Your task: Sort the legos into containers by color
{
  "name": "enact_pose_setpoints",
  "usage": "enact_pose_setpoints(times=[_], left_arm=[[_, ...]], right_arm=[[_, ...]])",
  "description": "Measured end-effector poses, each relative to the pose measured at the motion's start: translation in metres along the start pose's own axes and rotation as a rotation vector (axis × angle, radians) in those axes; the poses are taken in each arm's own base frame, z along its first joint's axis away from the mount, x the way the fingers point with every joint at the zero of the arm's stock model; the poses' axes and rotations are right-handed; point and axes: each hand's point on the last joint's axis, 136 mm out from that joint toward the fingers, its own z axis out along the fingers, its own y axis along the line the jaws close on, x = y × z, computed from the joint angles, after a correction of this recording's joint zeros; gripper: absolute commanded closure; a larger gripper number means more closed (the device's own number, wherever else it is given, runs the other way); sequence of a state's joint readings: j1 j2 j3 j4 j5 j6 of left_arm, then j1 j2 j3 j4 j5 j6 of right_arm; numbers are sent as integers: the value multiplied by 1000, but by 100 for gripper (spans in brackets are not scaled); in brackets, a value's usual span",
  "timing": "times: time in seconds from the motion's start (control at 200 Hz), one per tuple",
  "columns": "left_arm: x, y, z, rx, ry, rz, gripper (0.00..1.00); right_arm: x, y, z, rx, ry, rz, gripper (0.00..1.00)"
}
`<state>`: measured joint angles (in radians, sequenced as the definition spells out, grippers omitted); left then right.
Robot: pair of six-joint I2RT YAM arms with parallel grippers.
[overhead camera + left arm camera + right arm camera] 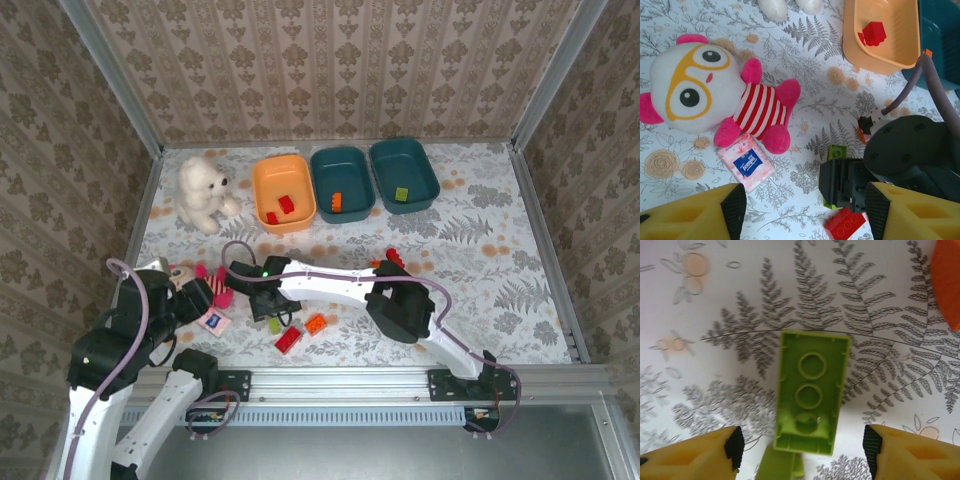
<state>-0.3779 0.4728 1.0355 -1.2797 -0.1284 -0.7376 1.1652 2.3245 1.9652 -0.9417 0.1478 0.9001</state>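
Three tubs stand in a row at the far side of the surface: an orange tub holding two red bricks, a middle teal tub with one orange brick, and a right teal tub with one green brick.

Near the front edge, the right claw hangs low with its fingers wide apart. A lime brick lies underside up between them, with a gap on each side, so nothing is gripped. A second lime piece lies at its near end. A loose red brick and a loose orange brick lie just beside the claw.

The left claw is wide and holds nothing. It is near the doll and the card.
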Motion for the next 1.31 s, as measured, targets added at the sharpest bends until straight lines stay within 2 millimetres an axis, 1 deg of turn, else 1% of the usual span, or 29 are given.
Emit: enact_pose_setpoints(times=[0.08,0.145,0.21,0.28,0.395,0.48,0.56,0.63,0.715,0.76,0.81,0.845,0.885,0.94,0.955,0.96,0.98,1.0,1.025,1.03,1.05,1.065,1.085,1.1,1.11,1.14,1.195,1.235,1.305], left_arm=[[3,1,0,-3,12,9,33],[4,1,-1,-3,19,15,33],[4,1,-1,1,21,20,33],[5,0,-1,5,25,24,33],[7,-1,-1,10,32,25,33],[7,-2,-1,16,36,26,33],[8,-5,-2,38,41,26,33],[9,-11,0,70,51,27,33],[13,-23,7,125,72,28,33],[15,-30,13,157,90,27,32],[18,-38,21,191,111,24,33],[18,-43,27,210,123,19,33],[18,-51,35,234,136,10,33],[17,-61,46,259,156,-1,33],[17,-64,49,266,160,-1,33],[17,-65,51,267,164,-3,33],[16,-69,55,274,168,-3,33],[15,-74,60,282,177,-3,33],[13,-81,65,292,187,2,33],[13,-82,66,292,189,3,32],[12,-88,70,301,194,8,33],[12,-92,74,304,201,14,33],[11,-98,78,313,207,24,32],[11,-103,82,316,215,32,32],[11,-106,84,318,218,38,32],[12,-116,91,326,235,56,32],[13,-135,103,341,261,89,32],[14,-149,113,347,279,109,32],[13,-172,129,359,294,132,32]], right_arm=[[1,-3,7,30,5,1,39],[0,-5,12,50,5,5,45],[-1,-6,18,61,6,13,48],[-4,-3,16,54,-5,17,53],[-10,-2,19,56,-14,27,67],[-16,-2,18,52,-23,35,72],[-22,-8,18,61,-30,43,77],[-30,-14,18,70,-43,48,79],[-44,-24,10,74,-68,53,81],[-55,-31,-1,71,-89,62,81],[-70,-43,-19,60,-123,82,81],[-82,-55,-36,52,-149,99,81],[-96,-73,-56,41,-182,132,81],[-118,-108,-86,31,-234,185,81],[-124,-120,-94,33,-249,205,81],[-128,-126,-97,34,-256,215,81],[-134,-140,-105,32,-273,237,81],[-144,-159,-115,36,-294,266,81],[-152,-177,-123,40,-315,296,81],[-155,-184,-126,43,-320,308,81],[-161,-200,-131,49,-334,332,81],[-168,-215,-135,57,-346,352,81],[-173,-229,-138,65,-358,375,81],[-178,-246,-140,78,-366,397,81],[-180,-251,-140,82,-369,404,81],[-188,-277,-141,105,-379,438,81],[-195,-317,-135,150,-371,486,81],[-197,-341,-126,178,-353,514,81],[-203,-373,-109,214,-321,549,81]])
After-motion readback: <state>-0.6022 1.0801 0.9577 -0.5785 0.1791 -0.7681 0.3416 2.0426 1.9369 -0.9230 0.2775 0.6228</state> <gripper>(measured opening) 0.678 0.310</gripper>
